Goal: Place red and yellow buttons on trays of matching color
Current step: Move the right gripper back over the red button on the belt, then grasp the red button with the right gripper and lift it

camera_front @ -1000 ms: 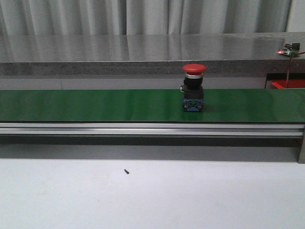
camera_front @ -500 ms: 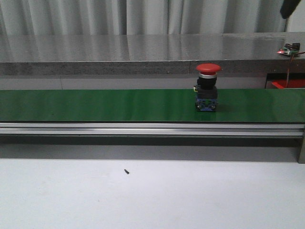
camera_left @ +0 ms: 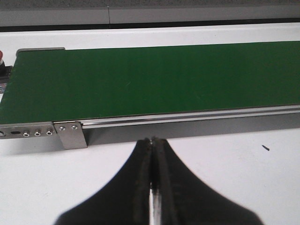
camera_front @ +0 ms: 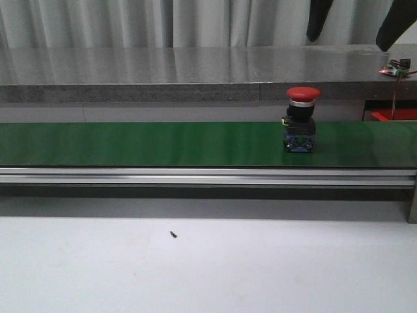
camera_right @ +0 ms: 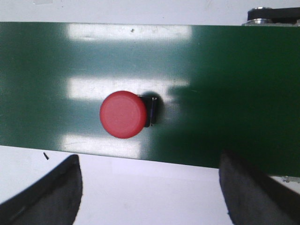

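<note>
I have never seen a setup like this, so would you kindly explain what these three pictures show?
This is a two-armed robot at a table. The front view looks forward over a green belt, where a red button stands upright on its dark base; a red tray peeks in at far right. The left wrist view, from a camera on the left arm, shows the left gripper shut and empty over the white table. The right wrist view looks down on the button between the open fingers of the right gripper. Nothing is held.
</note>
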